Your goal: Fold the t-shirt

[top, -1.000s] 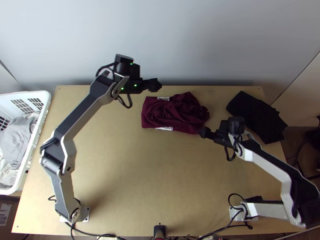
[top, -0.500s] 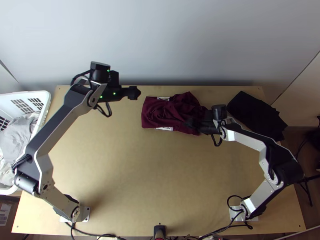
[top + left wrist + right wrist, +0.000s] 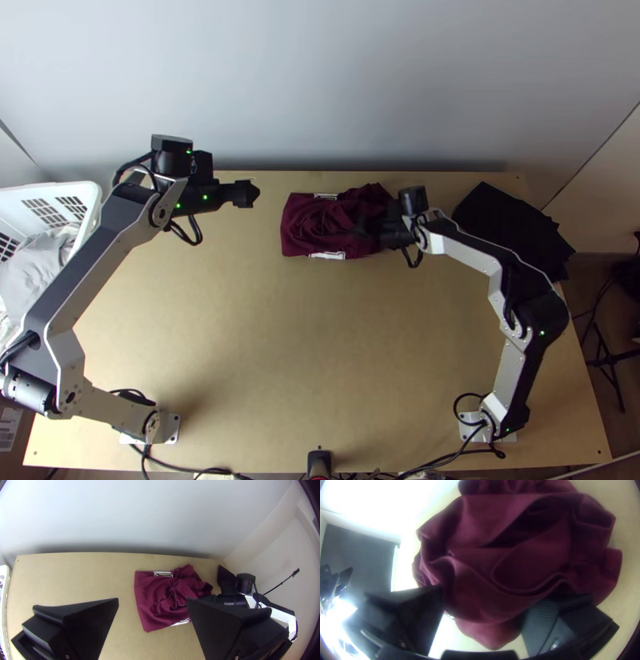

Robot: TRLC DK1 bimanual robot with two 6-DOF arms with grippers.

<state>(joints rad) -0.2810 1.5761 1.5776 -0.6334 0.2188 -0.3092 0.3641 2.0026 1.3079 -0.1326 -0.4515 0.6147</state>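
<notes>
The left gripper (image 3: 254,194) is over the table's back left part, left of the maroon t-shirt (image 3: 308,224). In the left wrist view my left gripper (image 3: 152,600) stands open with nothing between its fingers, and the t-shirt (image 3: 150,600) lies beyond them. My right gripper (image 3: 362,227) is at the right half of the shirt. From the right wrist, the right gripper (image 3: 483,596) is open, with bunched maroon cloth (image 3: 533,560) before and between its fingers. The shirt lies bunched and rumpled, its left part flatter, with white print at the back and front edges.
Dark folded cloth (image 3: 512,228) lies at the table's back right, beside the right arm. A white basket (image 3: 90,210) holding light-coloured cloth stands off the left edge. Bare wood (image 3: 304,344) spans the middle and front of the table. A wall rises behind the table.
My left gripper has moved left, away from the shirt. The right gripper has moved left and slightly back, from the shirt's right edge over it, and the shirt's right side has shifted left.
</notes>
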